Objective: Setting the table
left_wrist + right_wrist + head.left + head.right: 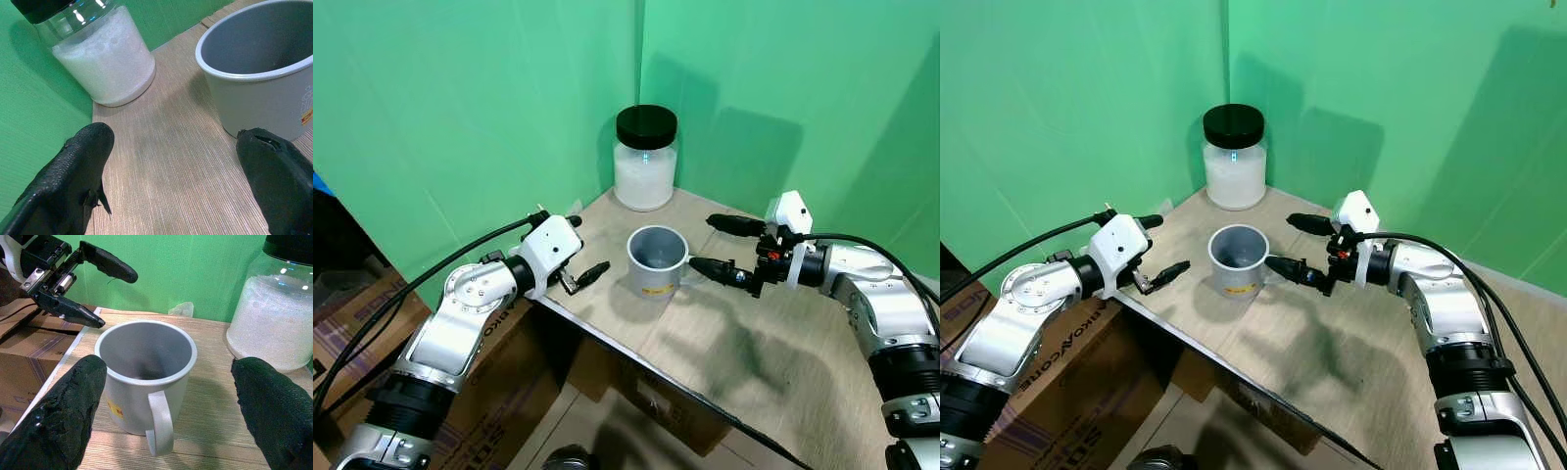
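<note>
A grey mug [656, 260] stands upright on the wooden surface [773, 362], its handle turned toward the right gripper [719, 247]. That gripper sits just beside the handle, jaws spread wide, 1 finger near the handle and the other level with it, farther back, neither touching the mug. The left gripper [582, 247] hovers at the surface's edge on the mug's opposite side, jaws also wide, close to the mug wall but apart from it. Behind the mug, near the green backdrop [480, 108], stands a glass jar [645, 162] of white grains with a black lid. Cardboard boxes [519, 382] lie below the surface's edge.
</note>
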You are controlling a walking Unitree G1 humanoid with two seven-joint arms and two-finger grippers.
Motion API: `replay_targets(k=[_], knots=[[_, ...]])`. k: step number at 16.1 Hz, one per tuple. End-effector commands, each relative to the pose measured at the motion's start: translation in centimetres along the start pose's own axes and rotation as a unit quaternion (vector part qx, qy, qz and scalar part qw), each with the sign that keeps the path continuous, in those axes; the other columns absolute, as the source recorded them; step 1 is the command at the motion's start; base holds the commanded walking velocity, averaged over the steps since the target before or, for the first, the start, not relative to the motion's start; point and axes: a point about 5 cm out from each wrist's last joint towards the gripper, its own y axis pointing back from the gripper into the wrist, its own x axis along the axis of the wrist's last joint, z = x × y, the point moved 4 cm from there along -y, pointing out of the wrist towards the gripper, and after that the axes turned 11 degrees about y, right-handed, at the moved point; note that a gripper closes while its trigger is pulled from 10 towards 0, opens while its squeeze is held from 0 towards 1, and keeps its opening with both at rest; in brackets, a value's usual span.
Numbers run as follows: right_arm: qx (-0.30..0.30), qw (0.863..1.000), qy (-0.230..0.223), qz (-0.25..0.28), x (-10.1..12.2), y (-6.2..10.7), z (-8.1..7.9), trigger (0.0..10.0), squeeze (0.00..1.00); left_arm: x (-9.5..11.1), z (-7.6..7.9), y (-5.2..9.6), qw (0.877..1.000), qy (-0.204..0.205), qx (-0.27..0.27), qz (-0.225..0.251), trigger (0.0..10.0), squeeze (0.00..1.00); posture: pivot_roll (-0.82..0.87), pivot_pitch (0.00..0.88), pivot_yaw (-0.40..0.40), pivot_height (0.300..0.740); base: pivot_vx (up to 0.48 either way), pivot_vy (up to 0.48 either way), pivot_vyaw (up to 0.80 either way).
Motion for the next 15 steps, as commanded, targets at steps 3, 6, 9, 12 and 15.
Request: replay_targets(k=[3, 6, 9, 12, 15], knots=[[0.001, 1.000, 0.018, 0.003, 0.7, -0.1, 0.2, 10.0, 0.00, 0.3, -0.1, 0.2, 1.000, -0.003, 0.000, 0.005, 10.0, 0.00, 0.08, 0.000, 0.031, 0.740, 0.000, 0.000, 0.00], [0.001, 1.000, 0.018, 0.003, 0.7, -0.1, 0.2, 10.0, 0.00, 0.3, -0.1, 0.2, 1.000, -0.003, 0.000, 0.005, 10.0, 0.00, 0.08, 0.000, 0.031, 0.740, 0.000, 0.000, 0.00], [-0.006, 0.998, 0.006, -0.064, -3.4, -0.9, -0.9, 10.0, 0.00, 1.4, 2.6, 1.0, 0.994, 0.042, -0.102, 0.026, 10.0, 0.00, 0.09, 0.000, 0.033, 0.740, 0.000, 0.000, 0.00], [-0.005, 0.996, 0.005, -0.093, -4.9, -1.6, -1.4, 10.0, 0.00, 1.8, 3.6, 1.3, 0.988, 0.055, -0.141, 0.029, 10.0, 0.00, 0.08, 0.000, 0.038, 0.740, 0.000, 0.000, 0.00], [-0.011, 0.995, 0.001, -0.098, -5.3, -2.0, -1.3, 10.0, 0.00, 1.9, 3.8, 1.6, 0.986, 0.058, -0.155, 0.023, 10.0, 0.00, 0.08, 0.000, 0.039, 0.740, 0.000, 0.000, 0.00]])
